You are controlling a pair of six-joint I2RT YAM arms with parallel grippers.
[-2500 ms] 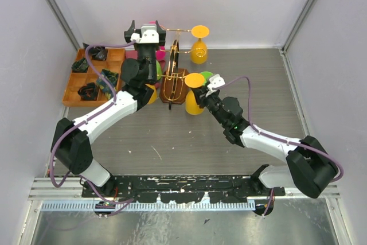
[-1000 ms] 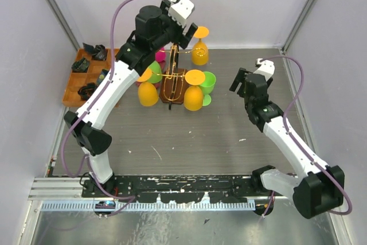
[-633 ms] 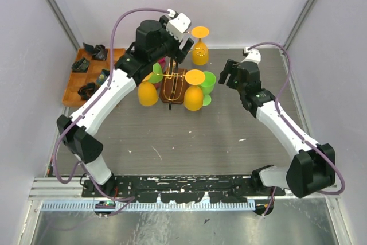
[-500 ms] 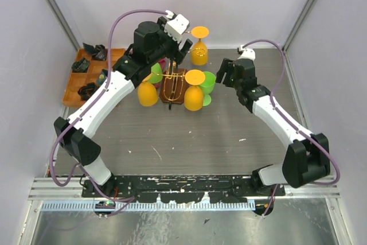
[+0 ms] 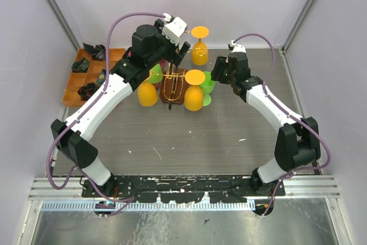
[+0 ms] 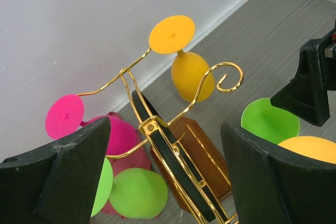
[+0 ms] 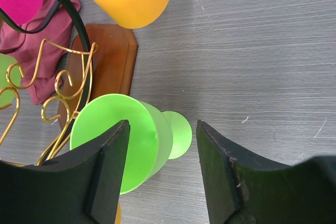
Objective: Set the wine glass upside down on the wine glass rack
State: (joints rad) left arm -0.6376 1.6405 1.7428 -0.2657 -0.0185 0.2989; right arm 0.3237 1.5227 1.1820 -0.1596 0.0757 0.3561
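The gold wire rack (image 5: 172,84) on its brown base stands at the back of the table. Orange (image 5: 194,93), pink and green glasses hang on it upside down. A green wine glass (image 5: 207,81) stands upright on the table beside the base's right edge. My right gripper (image 5: 217,74) is open just right of it. In the right wrist view the open fingers (image 7: 163,129) frame the green glass (image 7: 126,140), apart from it. My left gripper (image 5: 179,54) is open and empty above the rack (image 6: 157,135), fingers either side (image 6: 167,127).
An orange wooden compartment tray (image 5: 86,78) with dark items sits at the back left. A maroon cloth (image 7: 42,51) lies by the rack base. Hanging orange (image 6: 191,74), pink (image 6: 105,132) and green (image 6: 139,192) glasses crowd the rack. Walls enclose the back and sides.
My right arm has swung left from the right side of the table up to the green glass. My left gripper has shifted slightly left and lower over the rack.
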